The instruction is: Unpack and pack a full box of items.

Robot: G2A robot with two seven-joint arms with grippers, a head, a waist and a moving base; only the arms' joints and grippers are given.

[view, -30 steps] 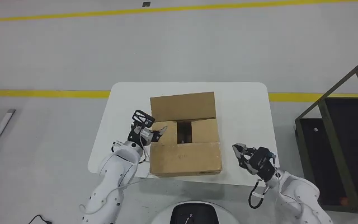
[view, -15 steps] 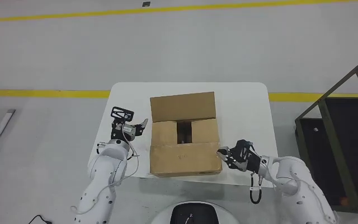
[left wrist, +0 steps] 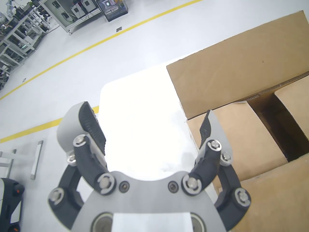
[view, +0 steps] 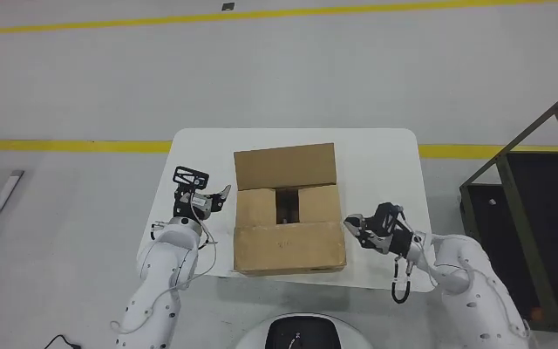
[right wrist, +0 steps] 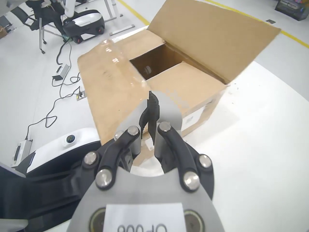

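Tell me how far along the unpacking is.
Barely begun. Done: the box has its far flap open. In hand: nothing; the left hand is open beside the box, the right hand shut at its right side. Left: open the side flaps covering most of the opening, then lift items out.

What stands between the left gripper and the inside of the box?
The box's two side flaps are folded over its top. The nearer flap lies right beside the open left gripper; only a narrow dark gap between the two flaps is uncovered.
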